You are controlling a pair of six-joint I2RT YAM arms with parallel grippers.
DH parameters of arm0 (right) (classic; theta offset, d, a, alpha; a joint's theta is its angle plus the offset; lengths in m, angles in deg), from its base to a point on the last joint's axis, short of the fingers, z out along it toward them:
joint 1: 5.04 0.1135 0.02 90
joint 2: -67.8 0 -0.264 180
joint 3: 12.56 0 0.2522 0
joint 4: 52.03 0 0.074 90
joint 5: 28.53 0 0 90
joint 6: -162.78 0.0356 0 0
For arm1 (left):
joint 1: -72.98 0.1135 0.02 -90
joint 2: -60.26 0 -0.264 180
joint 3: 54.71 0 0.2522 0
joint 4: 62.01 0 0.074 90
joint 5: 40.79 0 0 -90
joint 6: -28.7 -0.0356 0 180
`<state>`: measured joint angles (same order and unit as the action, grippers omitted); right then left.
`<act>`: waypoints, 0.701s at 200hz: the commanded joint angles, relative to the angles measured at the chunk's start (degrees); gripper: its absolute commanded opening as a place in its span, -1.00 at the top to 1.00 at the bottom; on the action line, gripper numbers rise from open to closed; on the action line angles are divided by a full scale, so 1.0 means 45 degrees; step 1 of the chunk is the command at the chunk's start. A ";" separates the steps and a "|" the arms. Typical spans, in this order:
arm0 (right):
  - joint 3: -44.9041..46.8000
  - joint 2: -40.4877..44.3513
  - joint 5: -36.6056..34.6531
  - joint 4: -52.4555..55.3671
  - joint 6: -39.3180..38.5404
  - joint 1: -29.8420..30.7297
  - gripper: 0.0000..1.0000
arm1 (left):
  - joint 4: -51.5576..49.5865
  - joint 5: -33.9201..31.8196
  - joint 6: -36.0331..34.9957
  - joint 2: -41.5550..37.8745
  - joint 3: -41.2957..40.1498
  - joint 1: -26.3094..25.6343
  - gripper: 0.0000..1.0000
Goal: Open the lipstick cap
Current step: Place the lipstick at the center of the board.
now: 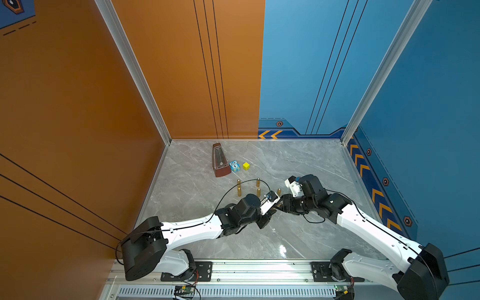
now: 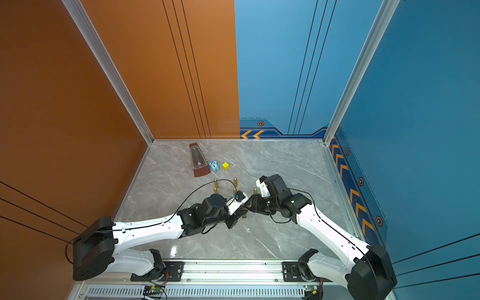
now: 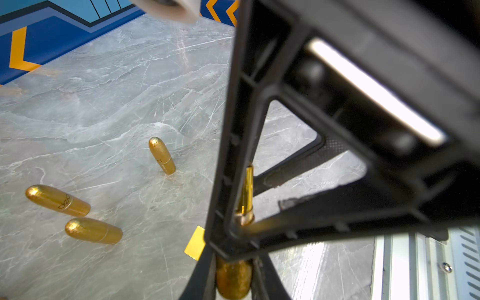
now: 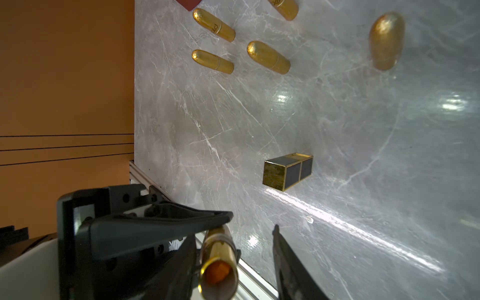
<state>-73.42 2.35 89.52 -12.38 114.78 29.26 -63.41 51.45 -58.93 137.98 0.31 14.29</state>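
The grey marble counter (image 1: 298, 161) lies between orange and blue walls. My left hand (image 3: 233, 262) pinches the glittery gold metal lipstick (image 3: 233, 280) by its body. The shiny inner tube (image 4: 218, 272) is bare, with no cap on it, and points into my right hand (image 4: 233, 257). That hand stands spread around the tube, one finger clearly apart. I think it must not squeeze the soft orange stick; better to close it on the tube itself.

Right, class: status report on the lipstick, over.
Left gripper shut on gold lipstick. Right gripper open around its bare tube. Uncapped, orange stick showing. Other lipsticks stand clear.
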 commanded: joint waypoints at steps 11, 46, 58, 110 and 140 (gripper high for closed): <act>-0.0238 -0.0108 0.0260 -0.0470 0.0016 0.0135 0.20 | -0.0112 0.0249 -0.0234 -0.0014 0.0363 -0.0179 1.00; -0.0026 -0.0040 0.0395 -0.0584 0.0062 0.0272 0.36 | -0.0114 0.0095 -0.0282 -0.0119 0.0393 -0.0179 1.00; 0.0049 -0.0040 0.0407 -0.0592 0.0061 0.0305 0.43 | -0.0120 0.0036 -0.0286 -0.0122 0.0415 -0.0175 1.00; -0.0002 0.0002 0.0247 -0.0471 -0.0133 0.0371 0.63 | -0.0103 -0.0571 -0.0213 -0.0100 0.0434 -0.0179 1.00; -0.0225 0.0025 -0.0297 -0.0110 -0.0407 0.0372 0.68 | -0.0120 -0.0710 -0.0178 0.0026 0.0487 -0.0178 1.00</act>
<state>-73.42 1.90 90.31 -14.37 114.62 30.38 -63.63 50.71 -58.93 137.98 0.51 14.03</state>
